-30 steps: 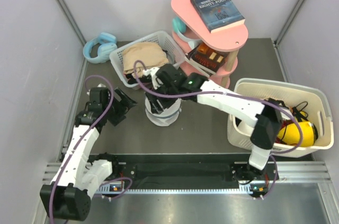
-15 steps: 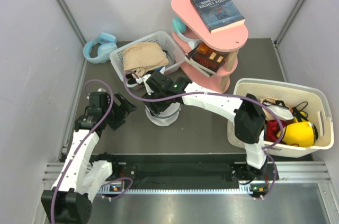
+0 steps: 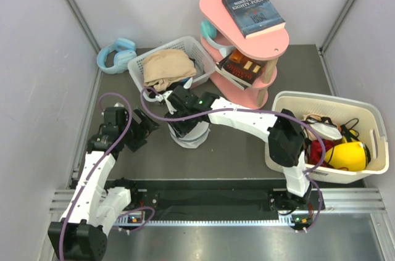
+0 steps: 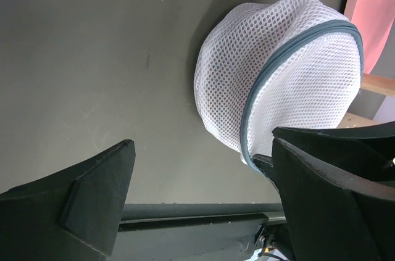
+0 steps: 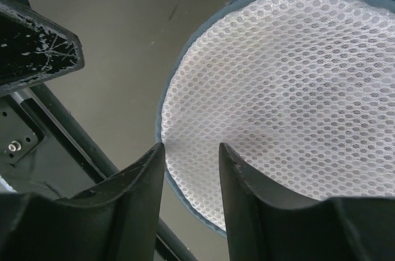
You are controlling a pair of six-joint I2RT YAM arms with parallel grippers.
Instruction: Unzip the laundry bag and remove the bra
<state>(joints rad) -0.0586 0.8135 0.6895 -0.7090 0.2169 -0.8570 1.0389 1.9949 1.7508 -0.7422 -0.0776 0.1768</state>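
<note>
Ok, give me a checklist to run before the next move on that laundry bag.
1. Left end effector open wide beside the laundry bag: ok.
2. Right end effector straddles the bag's rim: ok.
3. Right grip firm on the rim: not ok, still part open.
4. Zipper band unzipped: not ok, looks closed where visible.
5. Zipper pull located: cannot tell, no view shows it.
6. Bra seen through the mesh: cannot tell.
</note>
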